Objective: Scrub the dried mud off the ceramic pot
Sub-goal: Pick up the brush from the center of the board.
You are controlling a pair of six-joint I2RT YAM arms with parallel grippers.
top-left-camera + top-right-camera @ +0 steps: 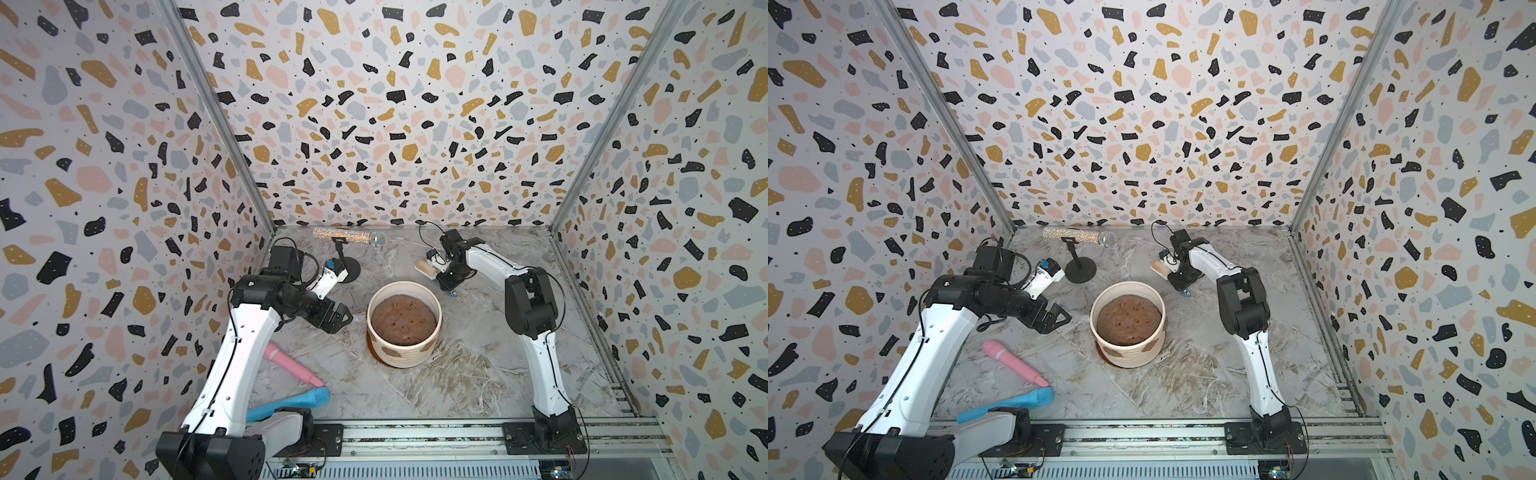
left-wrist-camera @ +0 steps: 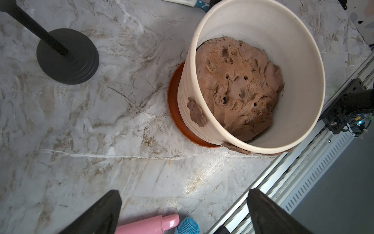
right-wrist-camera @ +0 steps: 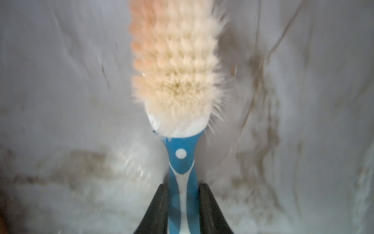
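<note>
**Right arm.** Closed the right gripper (image 3: 183, 189) on the blue handle of the brush (image 3: 176, 66), jaws pressed to either side, bristle face turned toward the wrist camera. Placed behind the pot (image 1: 405, 355) and to its right, well apart from it, low at the table (image 1: 457, 374). Could not tell whether lifted or resting.

**Left arm.** Held the left gripper (image 2: 184, 192) spread wide and empty just left of the pot, touching nothing.

**Work piece.** Stood upright on its saucer (image 2: 173, 95) mid-table, filled with soil. Carried the mud (image 2: 196, 112) as flat brown patches on the ribbed outer wall: one on the side toward the left gripper, more on the front wall high up.

**Step in hand.** Judged to be the pick-up of the brush. Judged best done by:
- seating the grip squarely before lifting, against twisting of the thin handle under load;
- raising the brush clear of the rim;
- turning the bristles toward the outer wall, away from the soil;
- bracing the pot with the left gripper against sliding.
</note>
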